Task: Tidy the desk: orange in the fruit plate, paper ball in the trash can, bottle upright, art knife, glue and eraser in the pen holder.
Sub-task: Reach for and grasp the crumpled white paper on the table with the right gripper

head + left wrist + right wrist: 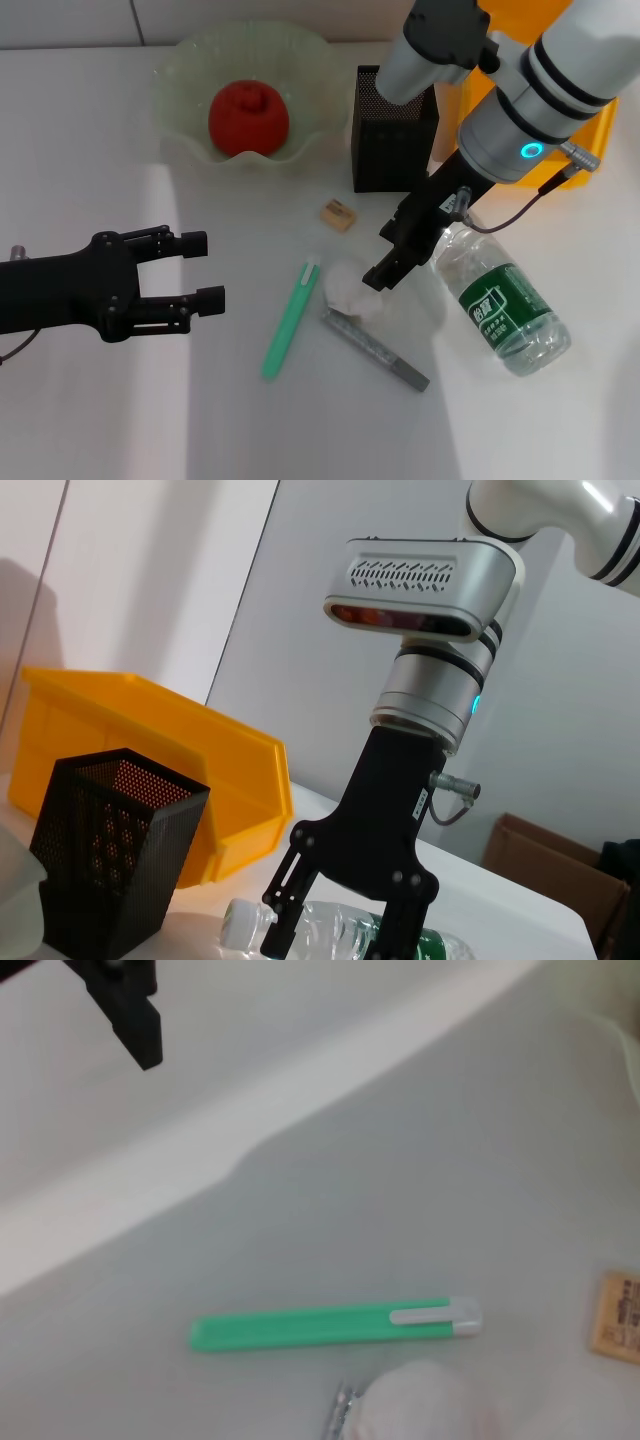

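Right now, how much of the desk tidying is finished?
Done: the round red-orange fruit sits in the wavy pale-green plate. In hand: the right gripper is low beside the crumpled white paper ball, not holding it. The open left gripper waits apart. Left: the clear bottle lies on its side; the green knife, grey stick and tan eraser are outside the black mesh holder.

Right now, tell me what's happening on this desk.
The right gripper is down at the paper ball, fingers open beside it. The orange already sits in the fruit plate. The bottle lies on its side; the green art knife, glue and eraser remain out. The left gripper hovers open.
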Action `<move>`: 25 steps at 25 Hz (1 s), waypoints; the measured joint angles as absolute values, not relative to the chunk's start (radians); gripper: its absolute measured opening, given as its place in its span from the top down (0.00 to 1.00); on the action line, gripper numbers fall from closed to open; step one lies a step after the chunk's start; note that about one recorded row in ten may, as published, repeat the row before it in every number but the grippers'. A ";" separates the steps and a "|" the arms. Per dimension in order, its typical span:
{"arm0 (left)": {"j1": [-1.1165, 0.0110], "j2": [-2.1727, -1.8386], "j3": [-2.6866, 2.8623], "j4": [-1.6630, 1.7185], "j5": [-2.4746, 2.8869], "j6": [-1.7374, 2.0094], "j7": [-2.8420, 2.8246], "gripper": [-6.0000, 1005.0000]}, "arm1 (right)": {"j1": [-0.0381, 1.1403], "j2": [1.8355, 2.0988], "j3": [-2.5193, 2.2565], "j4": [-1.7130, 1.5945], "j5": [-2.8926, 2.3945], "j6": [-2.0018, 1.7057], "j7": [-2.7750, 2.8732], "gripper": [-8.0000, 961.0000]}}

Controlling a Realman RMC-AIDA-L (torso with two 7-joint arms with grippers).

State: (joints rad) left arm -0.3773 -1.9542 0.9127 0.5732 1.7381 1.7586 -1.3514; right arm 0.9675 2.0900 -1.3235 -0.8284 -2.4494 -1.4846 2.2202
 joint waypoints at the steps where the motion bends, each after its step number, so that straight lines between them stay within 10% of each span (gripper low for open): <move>1: -0.378 -1.954 0.913 0.573 1.738 1.757 -1.351 0.18 | 0.969 2.091 -1.340 -0.822 -2.442 -1.471 2.223 0.27; 25: -0.380 -1.968 0.917 0.545 1.767 1.723 -1.339 0.19 | 1.012 2.092 -1.526 -0.665 -2.269 -1.303 2.217 0.28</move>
State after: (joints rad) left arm -0.3804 -1.9681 0.9169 0.5448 1.7673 1.7226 -1.3387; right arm 1.0122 2.0917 -1.5257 -0.6646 -2.2695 -1.3029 2.2165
